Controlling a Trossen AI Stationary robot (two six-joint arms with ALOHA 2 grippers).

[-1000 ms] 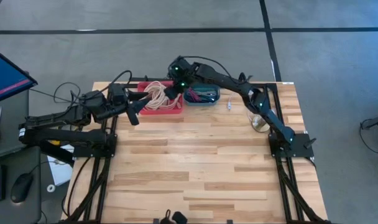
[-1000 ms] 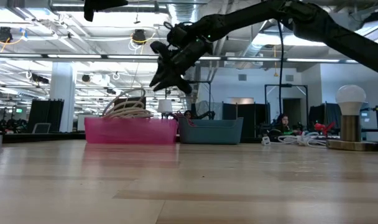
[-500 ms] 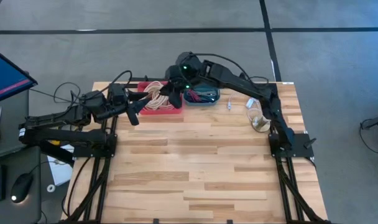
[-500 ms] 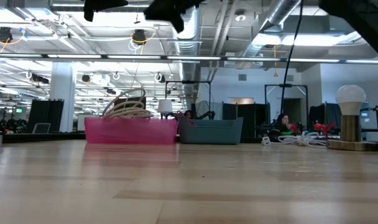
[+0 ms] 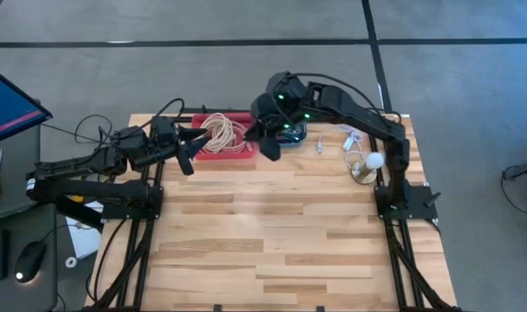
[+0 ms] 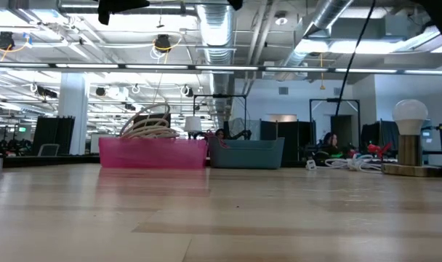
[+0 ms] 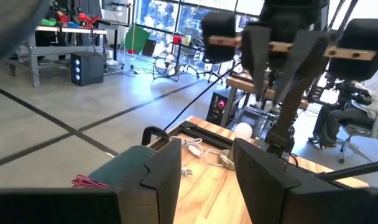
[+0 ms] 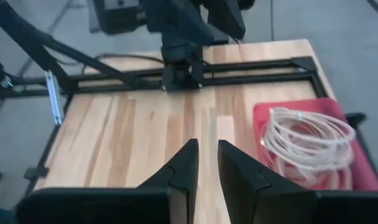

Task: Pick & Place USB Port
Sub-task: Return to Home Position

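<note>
The pale beige cable [image 5: 222, 130] lies wound into a loose oval coil, its long axis running along the length of the shallow red plastic bin [image 5: 237, 156] that holds it, and a few loops stand up above the rim. That bin sits at the back edge of the light wooden slatted table [image 5: 272, 234], on the left arm's side of the middle. Just beside it, about mid-edge, is the smaller blue-green plastic bin [image 5: 296, 132]; from the left wrist a strand of pink cable [image 7: 86, 182] shows inside it, though I cannot make out which way that one runs. The right gripper [image 5: 269, 147] hangs above the table over the gap between the two bins, its fingers [image 8: 184, 165] drawn close with only a narrow slit between them, holding nothing and touching nothing. The left gripper [image 5: 187, 152] sits off by the red bin's left end, near the table's left edge, its fingers [image 7: 167, 171] spread well apart and empty. Near the back right corner a loose white cable [image 5: 351, 139] lies on the wood beside a round white bulb lamp [image 5: 368, 164].
</note>
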